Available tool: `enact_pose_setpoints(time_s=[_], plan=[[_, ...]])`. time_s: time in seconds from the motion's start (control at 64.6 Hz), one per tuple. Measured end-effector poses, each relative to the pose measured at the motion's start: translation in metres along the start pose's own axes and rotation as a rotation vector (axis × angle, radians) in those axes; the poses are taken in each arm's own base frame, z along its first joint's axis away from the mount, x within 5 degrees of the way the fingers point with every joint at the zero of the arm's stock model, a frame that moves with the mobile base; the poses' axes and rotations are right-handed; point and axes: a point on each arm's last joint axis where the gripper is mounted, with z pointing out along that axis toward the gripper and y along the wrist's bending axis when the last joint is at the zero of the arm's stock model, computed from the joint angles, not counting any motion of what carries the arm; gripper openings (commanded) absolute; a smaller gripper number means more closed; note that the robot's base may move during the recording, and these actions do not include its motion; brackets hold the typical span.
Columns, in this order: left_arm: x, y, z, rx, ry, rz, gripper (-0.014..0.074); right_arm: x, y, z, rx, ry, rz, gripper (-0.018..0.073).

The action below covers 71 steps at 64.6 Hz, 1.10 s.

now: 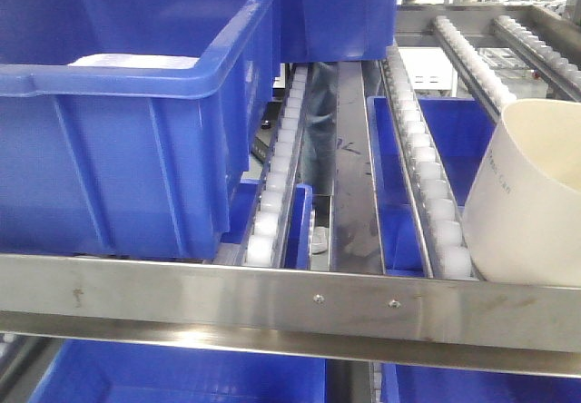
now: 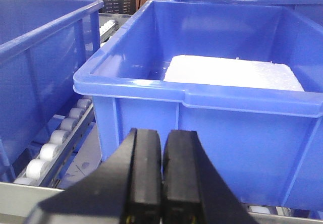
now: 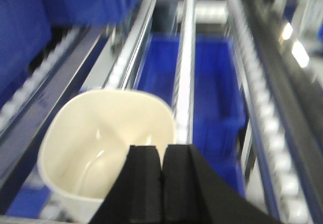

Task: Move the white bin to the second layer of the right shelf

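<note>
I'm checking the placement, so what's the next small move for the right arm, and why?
Probably lift the right gripper clear. Its jaws look shut and seemingly empty, while the white bin already sits tipped over on the shelf's roller lanes behind the steel front rail.

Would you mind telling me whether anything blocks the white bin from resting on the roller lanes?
Nothing visible does: the white bin already sits at the right end of the roller lanes, well clear of the blue crate.

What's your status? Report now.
Left gripper shut, empty. Right gripper shut above white bin on roller shelf. Blue crate occupies left lane.
</note>
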Motion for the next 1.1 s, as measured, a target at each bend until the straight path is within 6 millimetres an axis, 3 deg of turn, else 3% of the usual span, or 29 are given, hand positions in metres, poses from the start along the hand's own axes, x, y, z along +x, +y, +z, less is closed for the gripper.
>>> enact_pose_setpoints(time_s=[0.108,0.201,1.1], plan=[[0.000,0.000,0.000,0.000,0.000,0.000,0.0085,0.023,-0.002,-0.002,0.007,-0.060,-0.001,0.0051],[0.000,0.000,0.000,0.000,0.000,0.000,0.0085,0.028,-0.002,-0.003,0.007,-0.059,-0.015,0.0051],[0.000,0.000,0.000,0.000,0.000,0.000,0.0085,0.028,-0.002,-0.003,0.007,-0.058,-0.045,0.0051]])
